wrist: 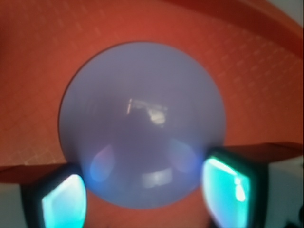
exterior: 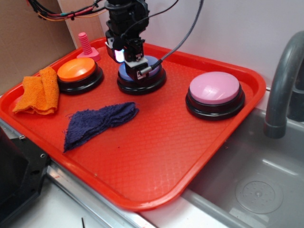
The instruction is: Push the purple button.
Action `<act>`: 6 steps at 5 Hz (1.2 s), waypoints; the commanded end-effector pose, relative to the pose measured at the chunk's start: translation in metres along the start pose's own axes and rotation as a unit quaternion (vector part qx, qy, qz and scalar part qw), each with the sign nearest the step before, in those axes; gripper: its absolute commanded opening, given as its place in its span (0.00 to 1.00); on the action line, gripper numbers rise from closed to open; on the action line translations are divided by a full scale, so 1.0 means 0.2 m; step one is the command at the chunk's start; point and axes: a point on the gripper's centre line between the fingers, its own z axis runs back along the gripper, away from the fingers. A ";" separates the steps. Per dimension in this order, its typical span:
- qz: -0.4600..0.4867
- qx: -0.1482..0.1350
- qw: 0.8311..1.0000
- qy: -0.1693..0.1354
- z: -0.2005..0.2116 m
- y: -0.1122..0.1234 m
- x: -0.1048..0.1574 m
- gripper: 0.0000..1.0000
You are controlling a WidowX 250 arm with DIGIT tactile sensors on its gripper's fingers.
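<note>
Hand [exterior: 127,61] directly over round glossy periwinkle purple plastic button [exterior: 151,65] on black base, mid-back of red plastic tray [exterior: 156,156], between orange domed button [exterior: 76,69] and pink domed button [exterior: 214,88]. Fingers [wrist: 64,202] apart, open, holding nothing. Risk: off-centre descent, tips sliding off slick dome, no click.

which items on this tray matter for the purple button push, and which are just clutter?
Part of the job:
- round, glossy blue-purple domed plastic button on a black base, directly under the hand
- robot hand, right over that dome

Just lying about:
- orange domed button
- larger pink domed button
- folded orange cloth
- crumpled dark blue cloth
- pink plastic bolt
- red plastic tray
</note>
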 end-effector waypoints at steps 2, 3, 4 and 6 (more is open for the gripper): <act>0.009 0.006 0.999 -0.047 0.25 0.02 0.00 1.00; 0.013 0.021 0.999 -0.048 0.30 0.02 0.00 1.00; 0.013 0.020 0.998 -0.055 0.32 0.03 -0.01 1.00; 0.020 0.027 0.997 -0.072 0.42 0.04 -0.03 1.00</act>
